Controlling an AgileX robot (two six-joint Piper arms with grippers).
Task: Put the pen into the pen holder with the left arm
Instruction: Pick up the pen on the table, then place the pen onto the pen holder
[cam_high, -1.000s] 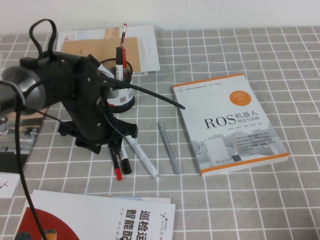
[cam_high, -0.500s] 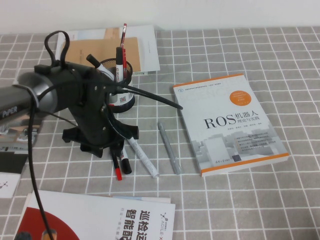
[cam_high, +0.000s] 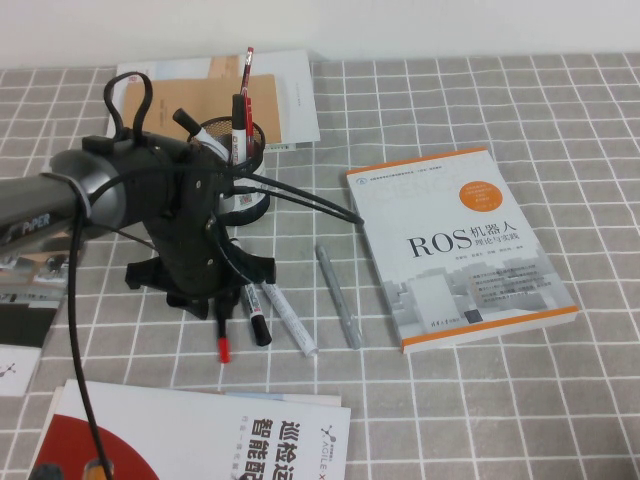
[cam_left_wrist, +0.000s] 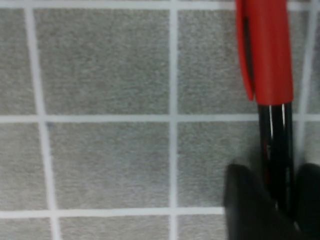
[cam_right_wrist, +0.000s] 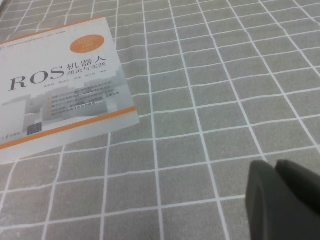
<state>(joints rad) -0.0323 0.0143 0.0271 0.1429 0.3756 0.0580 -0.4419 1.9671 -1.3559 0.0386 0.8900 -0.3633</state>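
Holding the pen (cam_left_wrist: 274, 120) is as far as the job has got: the left gripper (cam_left_wrist: 272, 207) has its fingers (cam_left_wrist: 245, 200) closed on the black middle of it, and the red cap sticks out past the fingertips over the grey checked cloth (cam_high: 480, 410). In the high view the pen (cam_high: 222, 338) hangs just below the gripper (cam_high: 215, 305). Whether its tip is clear of the cloth I cannot tell. Carrying it to the pen holder (cam_high: 238, 165) and dropping it in is all still to do; the holder stands just beyond the gripper, on its far side.

Counted from big to small: one ROS book (cam_high: 455, 245) well off to the gripper's right, a booklet with a red circle (cam_high: 190, 435) on its near side, one pen holder with three pens already standing in it, one white marker (cam_high: 285, 318) and one black marker (cam_high: 256, 320) lying just beside the gripper, one grey pen (cam_high: 338, 295) a little further right, and the single red pen.

The right gripper (cam_right_wrist: 285, 197) hovers over bare cloth, away from the work; I cannot tell its state.
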